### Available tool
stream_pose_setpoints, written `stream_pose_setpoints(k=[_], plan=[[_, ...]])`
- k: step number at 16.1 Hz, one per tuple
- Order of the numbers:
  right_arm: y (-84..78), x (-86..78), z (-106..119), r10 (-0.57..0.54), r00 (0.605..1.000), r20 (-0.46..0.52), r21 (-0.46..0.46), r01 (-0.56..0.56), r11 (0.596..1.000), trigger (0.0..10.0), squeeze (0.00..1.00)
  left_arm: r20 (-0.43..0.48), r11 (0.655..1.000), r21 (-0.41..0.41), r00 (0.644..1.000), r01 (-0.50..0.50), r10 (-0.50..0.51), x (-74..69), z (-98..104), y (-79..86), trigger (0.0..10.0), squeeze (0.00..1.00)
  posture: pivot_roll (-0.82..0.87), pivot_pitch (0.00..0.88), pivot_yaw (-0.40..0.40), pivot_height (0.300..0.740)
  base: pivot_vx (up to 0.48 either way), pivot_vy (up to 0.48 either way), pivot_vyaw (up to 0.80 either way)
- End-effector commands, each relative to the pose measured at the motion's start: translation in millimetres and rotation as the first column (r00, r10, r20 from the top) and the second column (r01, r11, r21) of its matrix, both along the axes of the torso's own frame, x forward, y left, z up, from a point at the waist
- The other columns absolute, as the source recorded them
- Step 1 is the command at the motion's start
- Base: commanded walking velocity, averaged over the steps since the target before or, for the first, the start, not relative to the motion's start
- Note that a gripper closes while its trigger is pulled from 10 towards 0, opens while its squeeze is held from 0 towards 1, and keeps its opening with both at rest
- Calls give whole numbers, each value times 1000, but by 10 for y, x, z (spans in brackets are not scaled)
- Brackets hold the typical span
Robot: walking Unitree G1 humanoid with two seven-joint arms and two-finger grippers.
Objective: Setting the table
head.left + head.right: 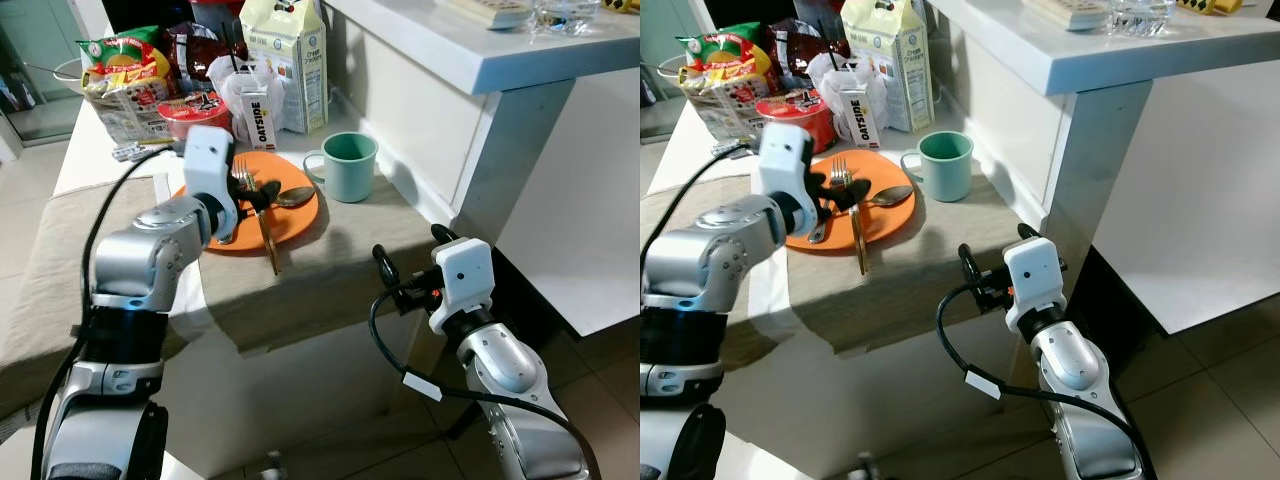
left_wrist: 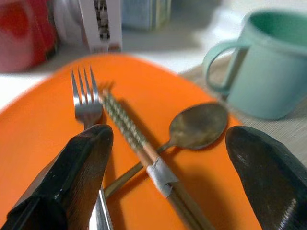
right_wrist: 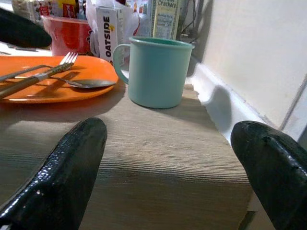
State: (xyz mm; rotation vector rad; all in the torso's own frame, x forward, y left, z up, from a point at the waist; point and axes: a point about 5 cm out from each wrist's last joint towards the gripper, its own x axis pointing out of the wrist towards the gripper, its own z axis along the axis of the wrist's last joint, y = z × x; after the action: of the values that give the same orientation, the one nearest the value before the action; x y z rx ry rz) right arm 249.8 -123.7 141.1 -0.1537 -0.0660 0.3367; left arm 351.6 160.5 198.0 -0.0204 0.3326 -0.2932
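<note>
The left gripper [image 2: 165, 167] hangs wide open over the round orange plate [image 1: 300, 215], ready to pinch the brown chopsticks [image 2: 144, 153] lying there. The right gripper [image 3: 168, 163], wide open too, waits near the green mug [image 3: 156, 72].

An orange plate [image 1: 300, 215] is showing bright at the centre of the left eye view, carrying a silver fork [image 2: 85, 100], a dull bronze spoon [image 2: 199, 125] and brown chopsticks [image 2: 139, 149] (their upper ends are bearing a pale diagonal stripe pattern, with a grey band lower down). Just right of it a mint-green mug [image 1: 345, 165] is standing on a beige ribbed cloth [image 1: 330, 275]. In the upper left, a red bowl [image 1: 195, 115], a white carton lettered OATSIDE in black [image 1: 260, 120] and a red, green and yellow snack bag [image 1: 125, 60] are showing. The bench [image 1: 85, 160] is looking white. Both arms are gleaming silver with white wrist housings and black jaws.
</note>
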Motion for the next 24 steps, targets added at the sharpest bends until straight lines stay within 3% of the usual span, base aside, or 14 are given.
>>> stream_pose_setpoints(k=[1,6,12,13,14,19,24], plan=[[8,18,46,-2,1000,13,-12,2,1000,10000,0,-15,1000,21,1000,-4,4,26,13,-8,10000,0,-86,46,72,740,0,0,0],[4,10,44,-4,1000,7,-14,5,1000,10000,0,-113,1000,24,993,-17,20,53,-110,-23,10000,0,-92,58,78,740,0,0,0],[6,9,31,-3,1000,-3,-19,3,1000,10000,0,-149,998,60,988,-16,25,36,-186,-21,10000,0,-94,63,80,740,0,0,0],[7,8,25,-2,1000,-4,-20,2,1000,10000,0,-153,998,66,988,-23,33,31,-201,-4,2510,0,-93,63,80,740,0,0,0],[8,9,23,-2,1000,-5,-21,2,1000,10000,0,-156,997,72,987,-26,37,27,-214,6,0,0,-93,63,81,740,0,0,0],[10,13,5,-1,1000,-15,-24,1,1000,10000,0,-175,987,160,985,24,5,-29,-312,23,0,0,-90,64,82,740,0,0,0],[8,20,-3,-3,1000,-20,-29,2,1000,10000,0,-140,982,187,990,13,14,-9,-330,58,0,0,-90,63,82,740,0,0,0]])
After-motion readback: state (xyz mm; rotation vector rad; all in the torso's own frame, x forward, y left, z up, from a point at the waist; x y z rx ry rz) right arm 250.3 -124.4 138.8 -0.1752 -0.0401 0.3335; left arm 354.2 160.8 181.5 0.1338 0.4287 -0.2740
